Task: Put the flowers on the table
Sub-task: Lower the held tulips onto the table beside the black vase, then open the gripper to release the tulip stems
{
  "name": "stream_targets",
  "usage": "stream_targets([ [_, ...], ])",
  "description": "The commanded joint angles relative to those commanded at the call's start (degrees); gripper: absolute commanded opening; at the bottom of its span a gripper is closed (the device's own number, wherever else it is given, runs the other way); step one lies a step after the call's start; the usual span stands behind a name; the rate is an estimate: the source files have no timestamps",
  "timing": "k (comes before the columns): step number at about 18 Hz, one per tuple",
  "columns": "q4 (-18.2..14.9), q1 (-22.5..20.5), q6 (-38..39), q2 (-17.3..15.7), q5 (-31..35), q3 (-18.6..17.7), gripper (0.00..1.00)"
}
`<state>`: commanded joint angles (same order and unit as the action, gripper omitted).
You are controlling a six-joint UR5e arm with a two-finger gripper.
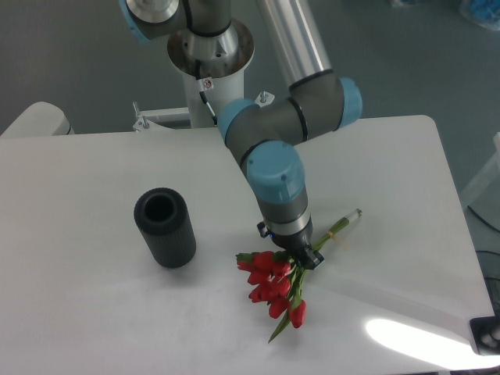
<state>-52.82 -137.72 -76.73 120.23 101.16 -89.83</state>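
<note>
The flowers (273, 287), a bunch of red tulips with green leaves, hang low over the white table (86, 312), right of centre toward the front. Their thin stems (342, 223) run up and right from under the gripper. My gripper (303, 255) comes straight down on the bunch where stems meet blooms and is shut on it. I cannot tell whether the blooms touch the tabletop. The fingertips are mostly hidden by the wrist and leaves.
A dark ribbed cylinder vase (165, 227) stands upright and open-topped to the left of the bouquet, about a hand's width away. The arm's base (209, 55) rises at the back centre. A bright glare patch (422, 341) lies near the front right corner.
</note>
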Motion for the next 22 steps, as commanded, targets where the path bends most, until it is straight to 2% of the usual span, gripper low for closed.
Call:
stream_targets([
  [6,0.0,0.1,-0.2,1.8,0.1,0.1,0.29],
  [8,0.1,0.0,-0.2,2.0,0.1,0.6,0.47],
  [10,0.7,0.0,-0.2,2.1,0.1,1.1,0.81],
  [11,1.2,0.0,-0.3,2.1,0.1,1.7,0.90],
  [13,1.4,-0.2,-0.4,1.9,0.0,2.8,0.99],
  [19,-1.0,-0.8,-1.8,-1.1,-0.9,8.6,0.99],
  [20,-3.1,-0.9,-2.8,-1.7,-1.0,10.3,0.99],
  [22,-9.7,-1.5,-4.0,-2.9,-1.5,13.9,0.99],
])
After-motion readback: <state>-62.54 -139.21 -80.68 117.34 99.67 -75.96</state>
